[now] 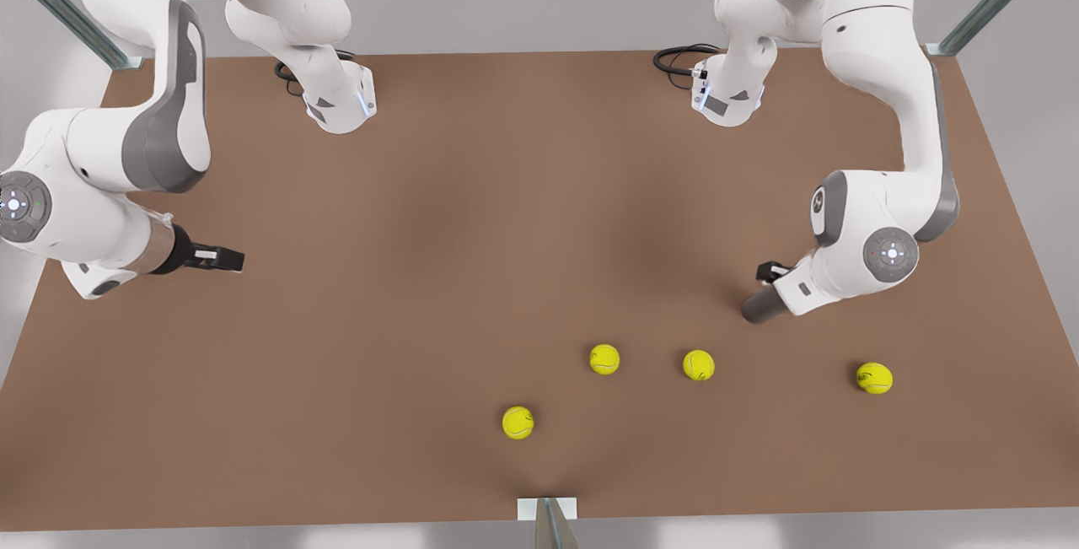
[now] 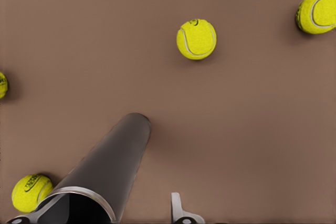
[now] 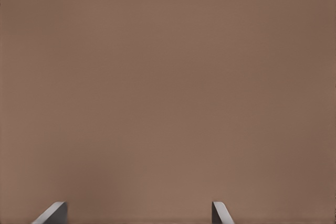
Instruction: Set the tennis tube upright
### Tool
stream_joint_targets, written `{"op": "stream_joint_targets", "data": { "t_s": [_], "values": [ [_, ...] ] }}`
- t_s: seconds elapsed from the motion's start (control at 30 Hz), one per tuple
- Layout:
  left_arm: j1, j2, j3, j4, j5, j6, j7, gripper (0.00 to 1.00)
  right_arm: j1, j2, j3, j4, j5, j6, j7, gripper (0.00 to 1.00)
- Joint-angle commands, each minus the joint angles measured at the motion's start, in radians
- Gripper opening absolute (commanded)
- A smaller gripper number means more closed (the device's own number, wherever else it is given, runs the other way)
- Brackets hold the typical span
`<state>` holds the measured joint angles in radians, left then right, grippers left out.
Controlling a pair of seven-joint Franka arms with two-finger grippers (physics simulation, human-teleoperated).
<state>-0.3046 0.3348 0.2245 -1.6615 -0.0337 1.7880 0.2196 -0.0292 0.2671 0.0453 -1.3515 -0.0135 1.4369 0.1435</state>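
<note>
left gripper (image 1: pixel 771 272) is open around the tennis tube (image 1: pixel 763 306) near its rim, the tube upright on the table (image 1: pixel 472 220); right gripper (image 1: pixel 226 258) waits, fingers wide

Tennis tube (image 1: pixel 763 305) stands behind four balls (image 1: pixel 604 359).

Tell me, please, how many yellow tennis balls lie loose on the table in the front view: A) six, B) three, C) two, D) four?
D: four tennis balls lie on the brown table, all on the near side of the tennis tube that the left gripper is open around.
</note>
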Motion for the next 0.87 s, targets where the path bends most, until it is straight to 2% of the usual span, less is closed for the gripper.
{"op": "stream_joint_targets", "data": {
  "t_s": [0.0,0.4,0.47,0.53,0.57,0.73,0.83],
  "values": [
    [-0.001,0.000,0.001,0.003,0.000,-0.005,0.000,1.00,0.000,0.000,0.001,0.000,0.000,-0.003,0.004,1.00],
    [0.001,-0.008,0.001,0.039,0.000,-0.048,-0.003,1.00,0.003,-0.005,0.013,0.037,-0.057,0.007,0.001,1.00],
    [0.002,-0.052,-0.007,0.040,0.000,-0.048,-0.202,1.00,0.008,-0.005,0.016,0.037,-0.056,0.007,0.004,1.00],
    [0.041,-0.054,-0.106,0.124,-0.020,-0.137,-0.483,1.00,0.020,-0.005,0.021,0.037,-0.051,0.007,0.001,1.00],
    [0.045,-0.057,-0.108,0.186,-0.020,-0.237,-0.470,1.00,0.015,-0.005,0.022,0.048,-0.049,0.007,-0.002,1.00],
    [0.076,-0.209,-0.110,0.163,-0.011,-0.251,-0.341,1.00,0.006,-0.005,0.022,0.049,-0.034,0.005,-0.010,1.00],
    [0.074,-0.223,-0.111,0.157,-0.008,-0.251,-0.341,1.00,0.006,-0.005,0.022,0.049,-0.033,0.005,-0.010,1.00]
  ]
}}
